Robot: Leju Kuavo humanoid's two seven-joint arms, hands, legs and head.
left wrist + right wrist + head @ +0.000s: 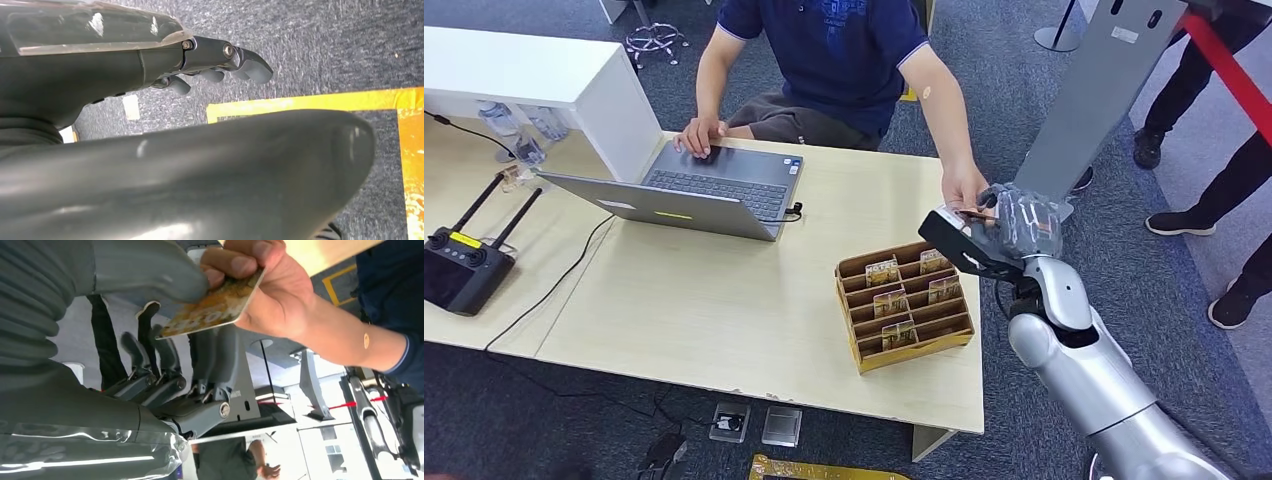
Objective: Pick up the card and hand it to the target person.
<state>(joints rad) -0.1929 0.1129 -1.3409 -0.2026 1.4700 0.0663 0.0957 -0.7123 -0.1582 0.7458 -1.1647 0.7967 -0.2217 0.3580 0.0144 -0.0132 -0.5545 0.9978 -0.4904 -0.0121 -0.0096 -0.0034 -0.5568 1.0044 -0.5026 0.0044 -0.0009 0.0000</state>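
Two hands meet on one card point(215, 307) at the table's right edge: the robot's right hand point(1014, 225), raised on its silver arm, has its thick thumb against the underside of the card, with its darker fingers point(165, 355) standing apart above it. Whether those fingers touch the card's upper face, I cannot tell. The seated person's hand point(272, 287) pinches the same card from the far end, thumb on top.

The left hand point(220, 62) hangs low over grey carpet and a strip of yellow floor tape point(320, 102), its fingers curled in with nothing between them.

Just beside the raised hand, on the light wooden table point(724, 300), sits a slotted wooden card rack point(904, 305) with several more cards standing in its rows. Further along the table an open laptop point(699, 190) lies under the person's other hand point(699, 135), and a black remote controller point(459, 265) with two antennas rests near the left edge. Beyond the seated person in the dark blue shirt point(839, 50), the legs of people standing show at the right.
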